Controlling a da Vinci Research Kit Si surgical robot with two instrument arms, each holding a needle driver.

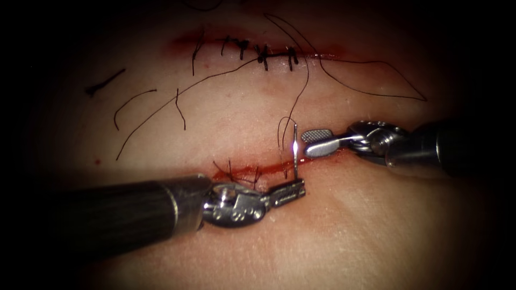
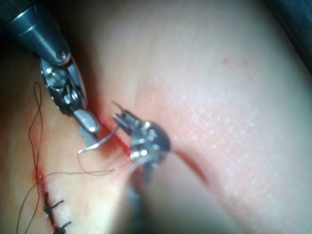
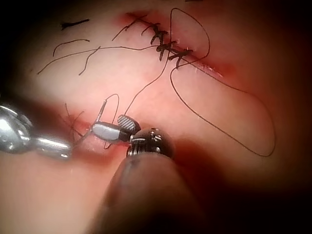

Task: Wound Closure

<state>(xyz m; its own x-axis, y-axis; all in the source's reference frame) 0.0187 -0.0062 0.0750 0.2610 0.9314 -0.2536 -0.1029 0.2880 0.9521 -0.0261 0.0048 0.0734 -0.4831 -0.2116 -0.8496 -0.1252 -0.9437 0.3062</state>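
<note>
One curved steel needle point(image 1: 295, 150), upright.

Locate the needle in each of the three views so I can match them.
Endoscope view: needle stands upright at the lower cut, between the two tools.
Left wrist view: needle beside the right tool's tip.
Right wrist view: needle beside the open jaws.
Shared landmark: the stitched cut.
</note>
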